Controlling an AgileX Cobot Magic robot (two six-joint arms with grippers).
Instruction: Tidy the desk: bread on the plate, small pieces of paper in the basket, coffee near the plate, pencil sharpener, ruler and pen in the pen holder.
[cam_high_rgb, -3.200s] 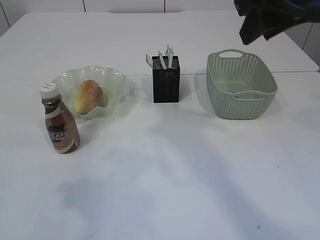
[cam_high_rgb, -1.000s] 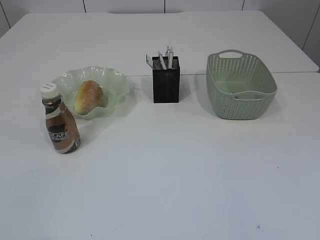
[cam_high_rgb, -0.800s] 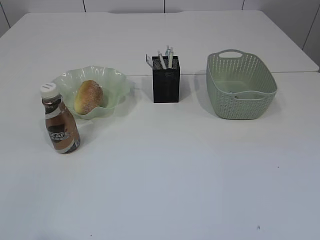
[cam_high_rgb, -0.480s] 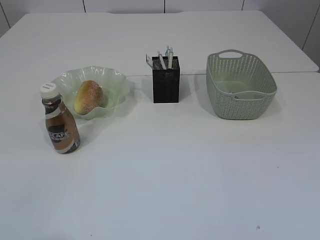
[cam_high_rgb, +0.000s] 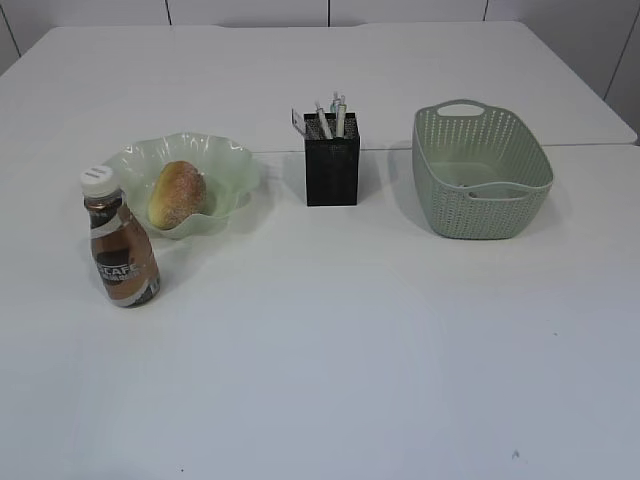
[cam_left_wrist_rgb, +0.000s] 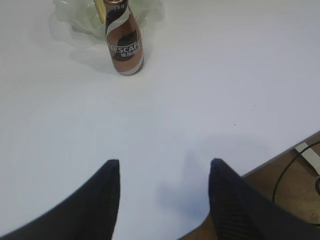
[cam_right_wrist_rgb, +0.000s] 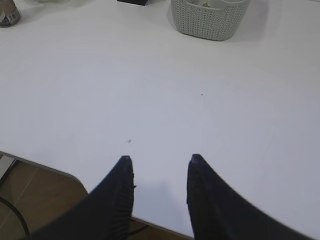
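The golden-brown bread (cam_high_rgb: 178, 193) lies on the pale green plate (cam_high_rgb: 232, 162) at the left of the white desk (cam_high_rgb: 340, 330). The coffee (cam_high_rgb: 121, 238) bottle stands upright just in front of the plate, and shows again as the coffee (cam_left_wrist_rgb: 124, 43) in the left wrist view. The black pen holder (cam_high_rgb: 331, 167) has pens (cam_high_rgb: 333, 115) and a clear ruler (cam_high_rgb: 298, 119) sticking out; the pencil sharpener is hidden. The basket (cam_high_rgb: 480, 172) stands at the right with small paper (cam_right_wrist_rgb: 205, 4) inside. My left gripper (cam_left_wrist_rgb: 164, 165) and right gripper (cam_right_wrist_rgb: 159, 161) hang open and empty over the desk's near edge.
The desk's front edge (cam_right_wrist_rgb: 45, 167) and floor with a cable (cam_left_wrist_rgb: 287, 167) show below both wrists. Neither arm appears in the exterior view.
The dark arm at the top right of the exterior view has withdrawn out of sight; over the last second nothing on the desk has moved.
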